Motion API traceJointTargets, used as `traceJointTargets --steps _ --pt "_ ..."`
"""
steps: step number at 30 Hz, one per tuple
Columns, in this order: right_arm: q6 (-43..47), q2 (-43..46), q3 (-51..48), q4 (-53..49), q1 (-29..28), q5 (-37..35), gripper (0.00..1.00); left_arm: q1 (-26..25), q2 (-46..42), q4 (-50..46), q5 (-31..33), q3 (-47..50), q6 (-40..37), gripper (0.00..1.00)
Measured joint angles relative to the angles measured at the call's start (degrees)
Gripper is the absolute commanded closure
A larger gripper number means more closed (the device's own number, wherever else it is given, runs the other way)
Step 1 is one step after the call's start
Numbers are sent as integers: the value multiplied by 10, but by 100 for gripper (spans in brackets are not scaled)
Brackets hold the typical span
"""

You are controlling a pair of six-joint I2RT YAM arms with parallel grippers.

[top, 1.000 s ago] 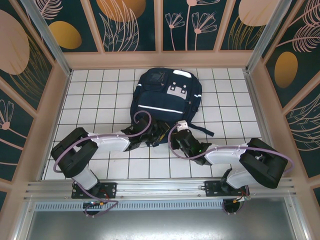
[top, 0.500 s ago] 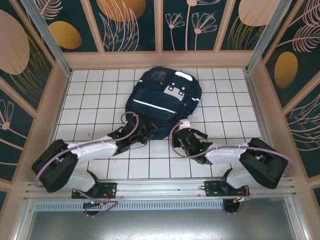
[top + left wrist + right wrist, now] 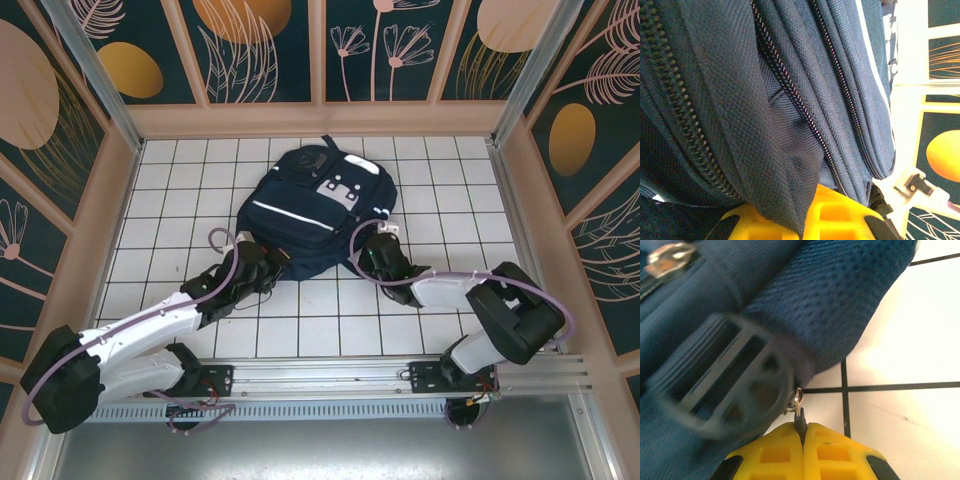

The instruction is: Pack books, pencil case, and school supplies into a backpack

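The navy backpack (image 3: 312, 205) lies tilted on the white tiles, its reflective stripe facing up. My left gripper (image 3: 262, 264) sits at its near left corner. In the left wrist view the yellow fingers (image 3: 850, 220) are shut on a fold of the backpack's fabric (image 3: 775, 150), beside its zippers. My right gripper (image 3: 381, 244) is at the bag's near right edge. In the right wrist view it (image 3: 802, 432) is shut on a dark zipper pull (image 3: 799, 419) with a metal ring, next to a blurred grey buckle (image 3: 725, 375). Books, pencil case and school supplies are out of view.
White tiled floor (image 3: 170, 200) surrounds the bag. A wooden ledge and patterned wall panels (image 3: 320, 118) enclose the back and both sides. A metal rail (image 3: 320, 375) runs along the near edge by the arm bases.
The left gripper has shut on the bag's fabric and the left arm has moved left. The backpack shifted slightly left and turned. The right gripper moved farther and right with the zipper pull.
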State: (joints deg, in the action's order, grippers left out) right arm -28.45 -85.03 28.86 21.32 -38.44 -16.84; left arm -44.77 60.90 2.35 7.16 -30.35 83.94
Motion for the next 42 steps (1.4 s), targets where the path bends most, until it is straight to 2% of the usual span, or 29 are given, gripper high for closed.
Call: traceJointTargets --steps 7,13,17,21,29,30,31,33,35,38,39,41,42 --pt "3 -34 58 -33 22 42 100 0 -15 -16 9 -2 -30 100" --pt "27 -69 136 -59 25 72 100 0 -44 -70 48 -51 -78 100" --pt "35 -94 173 -62 27 82 100 2 -49 -73 54 -65 -98 100" --pt "42 -113 184 -64 45 91 100 -1 -10 -40 29 -65 -99 100" --pt "58 -159 208 -83 94 107 100 -47 102 39 8 -80 -95 100" --pt "59 -160 208 -84 96 108 95 -48 106 43 8 -80 -95 100" --pt "59 -160 208 -84 97 109 90 -48 106 43 9 -80 -94 96" --pt "58 -160 208 -83 97 107 69 -49 106 40 15 -81 -94 73" --pt "59 -160 208 -86 103 93 52 -50 102 30 25 -83 -99 54" --pt "59 -141 196 -85 116 70 40 -54 88 0 44 -91 -107 34" --pt "60 -127 189 -85 119 61 36 -54 86 -16 52 -99 -116 20" --pt "62 -90 173 -83 118 45 28 -54 86 -49 66 -121 -128 2" --pt "63 -65 164 -83 116 37 23 -54 87 -71 74 -138 -137 2"
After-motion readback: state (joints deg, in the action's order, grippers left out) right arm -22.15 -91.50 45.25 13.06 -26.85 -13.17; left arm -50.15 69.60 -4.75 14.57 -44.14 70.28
